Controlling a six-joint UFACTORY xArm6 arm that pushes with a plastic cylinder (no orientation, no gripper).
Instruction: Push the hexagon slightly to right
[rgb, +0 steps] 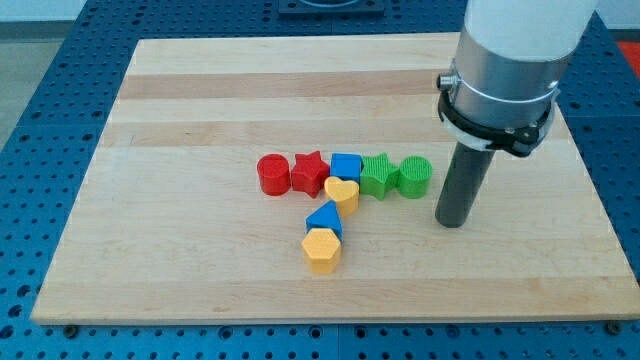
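Right now my tip (452, 224) rests on the pale wooden board (200, 270), whose grain runs in long light and dark planks from left to right. The rod is a smooth dark cylinder hanging from a grey metal collar and a white arm housing (520, 30); it has no pincer, so it has hold of nothing and only its blunt end meets the wood.

All the blocks look like matte ribbed plastic. The yellow hexagon (322, 250) lies nearest the near edge of the cluster, well apart from my tip and to its left. Touching its far side is the blue triangle (325, 218), and just beyond that sits the yellow heart (342, 192).

A row runs across the far side of the cluster: the red cylinder (272, 173) at the left end, then the red star (309, 172), the blue cube (346, 166), the green star (377, 173) and the green cylinder (415, 175), each touching or just beside its neighbour. My tip stands just to the right of the green cylinder and slightly nearer. Between my tip and the hexagon the wood is bare. Around the board lies a blue perforated table surface (40, 120).
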